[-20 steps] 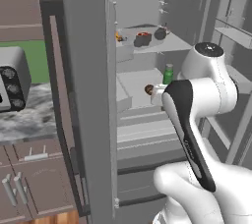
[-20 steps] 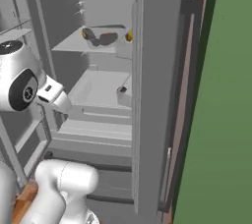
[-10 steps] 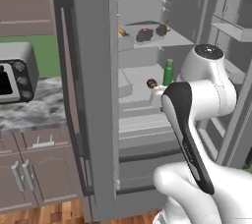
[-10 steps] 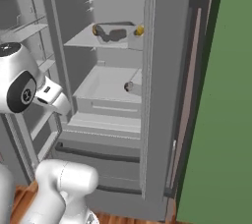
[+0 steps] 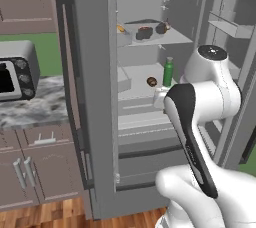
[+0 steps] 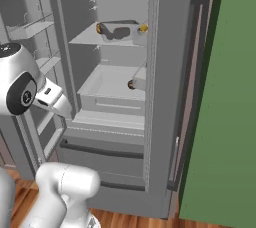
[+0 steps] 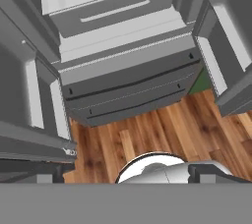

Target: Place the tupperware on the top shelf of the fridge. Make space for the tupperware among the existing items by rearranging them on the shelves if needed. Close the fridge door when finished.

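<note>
Camera drifted left; top shelf [image 5: 172,38] carries three small items, lower shelf [image 5: 137,74] two, hand spread wide.

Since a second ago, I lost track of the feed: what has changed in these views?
The whole picture slid rightward in the right base view and the scene shrank in the left one, so the base drove; the things did not move. The fridge stands open, with the green bottle on its lower shelf and foods on the top shelf as before. Nothing was grasped or released.

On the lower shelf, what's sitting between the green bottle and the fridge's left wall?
In the left base view, one small brown round thing sits just left of the green bottle; the rest of the shelf looks bare.
</note>
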